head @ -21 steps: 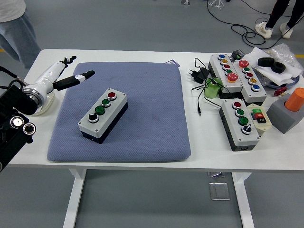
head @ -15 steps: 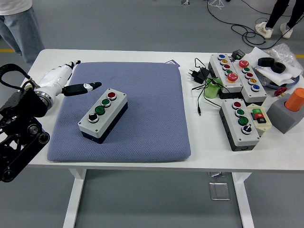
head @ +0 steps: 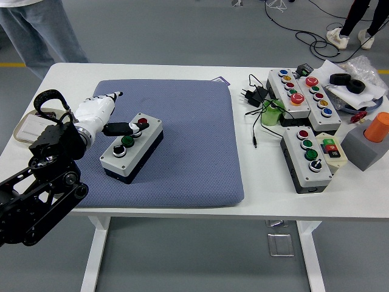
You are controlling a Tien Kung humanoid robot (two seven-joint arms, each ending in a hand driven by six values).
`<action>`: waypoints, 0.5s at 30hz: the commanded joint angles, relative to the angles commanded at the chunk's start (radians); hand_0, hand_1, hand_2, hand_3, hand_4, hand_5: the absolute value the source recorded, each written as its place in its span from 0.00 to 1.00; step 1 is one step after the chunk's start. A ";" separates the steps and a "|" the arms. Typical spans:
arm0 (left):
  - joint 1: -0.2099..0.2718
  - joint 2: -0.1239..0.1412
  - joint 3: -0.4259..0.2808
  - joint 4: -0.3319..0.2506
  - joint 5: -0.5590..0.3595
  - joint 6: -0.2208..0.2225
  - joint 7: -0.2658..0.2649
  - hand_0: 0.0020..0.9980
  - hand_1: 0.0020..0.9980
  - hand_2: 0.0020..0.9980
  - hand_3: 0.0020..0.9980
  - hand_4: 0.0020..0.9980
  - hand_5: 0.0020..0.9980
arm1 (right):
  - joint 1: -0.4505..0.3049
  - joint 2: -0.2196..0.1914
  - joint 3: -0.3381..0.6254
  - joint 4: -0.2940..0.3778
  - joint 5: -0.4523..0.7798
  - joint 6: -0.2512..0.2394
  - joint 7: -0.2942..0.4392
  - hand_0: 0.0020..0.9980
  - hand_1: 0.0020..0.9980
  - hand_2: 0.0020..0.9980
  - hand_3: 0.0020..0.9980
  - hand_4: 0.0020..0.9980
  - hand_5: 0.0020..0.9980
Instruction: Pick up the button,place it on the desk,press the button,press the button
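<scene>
Pressing step: box (head: pixel 132 148) sits on mat (head: pixel 182 152) on tabletop (head: pixel 255 188). Left hand (head: pixel 106 118) holding nothing, one dark finger (head: pixel 124 128) stretched over the buttons. Next, probably push straight down on a cap.

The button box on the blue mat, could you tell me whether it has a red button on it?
Yes, the button box shows a red button at its far end, above two green ones.

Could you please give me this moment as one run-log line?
left hand: over button box, one of its fingers at the buttons | box: on blue mat | right hand: out of view
</scene>
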 joint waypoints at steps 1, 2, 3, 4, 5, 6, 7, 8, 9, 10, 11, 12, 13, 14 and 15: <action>0.002 0.000 -0.002 -0.003 0.000 -0.001 0.000 0.98 1.00 1.00 1.00 1.00 0.88 | 0.000 0.000 0.002 0.000 -0.003 0.000 0.000 0.63 0.48 0.54 0.58 0.28 0.02; 0.005 0.000 -0.002 -0.007 0.002 -0.004 0.000 0.98 1.00 1.00 1.00 1.00 0.88 | -0.001 -0.001 0.003 0.000 -0.004 0.000 0.000 0.63 0.48 0.54 0.58 0.28 0.02; 0.006 0.000 -0.002 -0.008 0.002 -0.005 0.000 0.98 1.00 1.00 1.00 1.00 0.88 | -0.001 -0.001 0.003 0.000 -0.004 0.000 0.000 0.63 0.48 0.54 0.58 0.28 0.02; 0.009 0.002 0.002 -0.011 0.003 -0.014 0.000 0.98 1.00 1.00 1.00 1.00 0.90 | -0.001 -0.001 0.004 0.000 -0.005 0.000 0.000 0.63 0.48 0.54 0.58 0.28 0.02; 0.010 0.003 0.007 -0.010 0.009 -0.021 0.000 0.98 1.00 1.00 1.00 1.00 0.90 | 0.000 -0.001 0.007 0.000 -0.009 -0.001 0.000 0.63 0.48 0.54 0.58 0.28 0.02; 0.011 0.003 0.011 -0.008 0.015 -0.026 0.000 0.98 1.00 1.00 1.00 1.00 0.90 | 0.000 -0.001 0.009 0.000 -0.013 -0.002 -0.001 0.63 0.48 0.54 0.58 0.28 0.02; 0.011 0.003 0.014 -0.006 0.018 -0.029 0.000 0.98 1.00 1.00 1.00 1.00 0.90 | 0.000 -0.001 0.009 0.000 -0.014 -0.002 -0.001 0.63 0.48 0.54 0.58 0.28 0.02; 0.012 0.002 0.016 -0.003 0.020 -0.032 0.000 0.98 1.00 1.00 1.00 1.00 0.90 | 0.000 -0.001 0.008 0.000 -0.014 -0.001 -0.002 0.63 0.48 0.54 0.58 0.28 0.02; 0.014 0.001 0.019 0.000 0.023 -0.034 0.000 0.98 1.00 1.00 1.00 1.00 0.90 | 0.001 -0.001 0.008 0.000 -0.015 -0.001 -0.001 0.63 0.48 0.54 0.58 0.28 0.02; 0.015 0.000 0.020 0.001 0.024 -0.034 0.000 0.96 1.00 1.00 1.00 1.00 0.90 | 0.001 -0.001 0.009 0.000 -0.016 -0.001 -0.001 0.63 0.48 0.54 0.58 0.28 0.02; 0.016 -0.001 0.024 0.003 0.027 -0.034 0.000 0.96 1.00 1.00 1.00 1.00 0.90 | 0.001 -0.001 0.008 0.000 -0.016 -0.001 -0.001 0.63 0.48 0.54 0.58 0.28 0.02; 0.017 -0.003 0.030 0.007 0.031 -0.034 0.000 0.96 1.00 1.00 1.00 1.00 0.90 | 0.002 -0.001 0.009 0.000 -0.017 -0.002 -0.001 0.63 0.48 0.54 0.58 0.28 0.02; 0.017 -0.006 0.034 0.012 0.035 -0.033 0.000 0.96 1.00 1.00 1.00 1.00 0.90 | 0.002 -0.001 0.010 0.000 -0.020 -0.002 -0.001 0.63 0.48 0.54 0.58 0.28 0.02; 0.017 -0.007 0.035 0.014 0.037 -0.033 0.000 0.96 1.00 1.00 1.00 1.00 0.90 | 0.002 -0.001 0.011 0.000 -0.020 -0.002 -0.001 0.63 0.48 0.54 0.58 0.28 0.02; 0.016 -0.011 0.039 0.023 0.039 -0.035 0.000 0.96 1.00 1.00 1.00 1.00 0.90 | 0.003 -0.002 0.011 0.000 -0.022 -0.002 -0.001 0.63 0.48 0.54 0.58 0.28 0.02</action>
